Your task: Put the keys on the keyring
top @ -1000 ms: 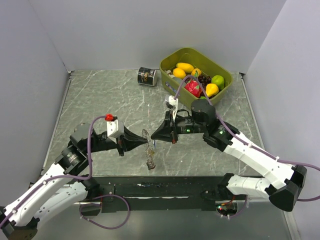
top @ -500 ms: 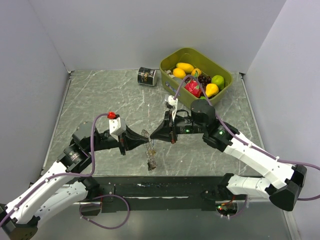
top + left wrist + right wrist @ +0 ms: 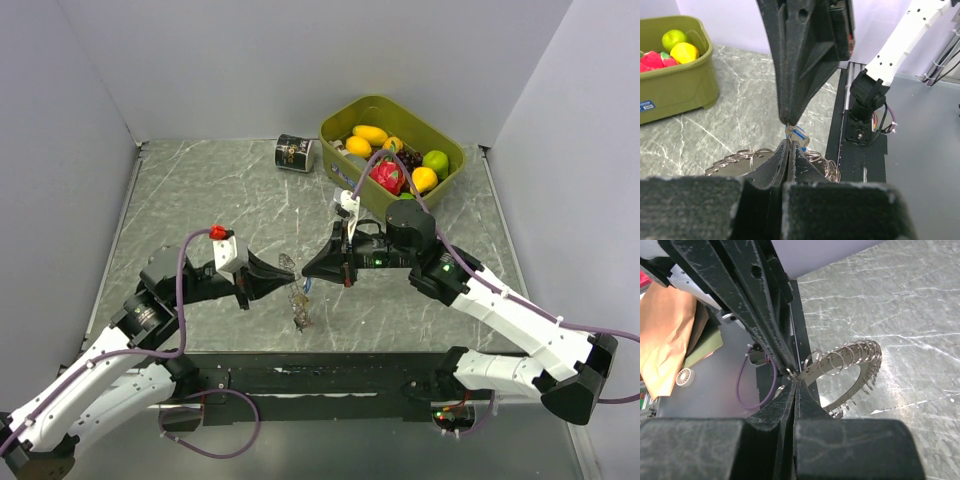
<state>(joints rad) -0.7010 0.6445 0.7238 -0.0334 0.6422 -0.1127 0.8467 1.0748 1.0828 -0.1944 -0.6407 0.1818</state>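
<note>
The keyring [image 3: 297,306] hangs above the table between my two grippers; it is a silvery band lined with small wire loops. It also shows in the right wrist view [image 3: 860,356] and the left wrist view [image 3: 742,156]. My left gripper [image 3: 288,267] is shut on the keyring's band, as the left wrist view [image 3: 789,143] shows. My right gripper [image 3: 306,272] is shut, tip to tip with the left one [image 3: 797,381]. It pinches a small key with a blue tag [image 3: 798,133] right against the ring. Other keys are not visible.
A green bin [image 3: 448,152] of toy fruit stands at the back right, also in the left wrist view [image 3: 677,90]. A black can [image 3: 294,153] lies on its side beside it. Grey walls close in the left, back and right. A black rail [image 3: 330,378] runs along the near edge.
Both grippers stay shut and tip to tip. The left gripper has shifted slightly, and the hanging keyring has swung a little with it.
</note>
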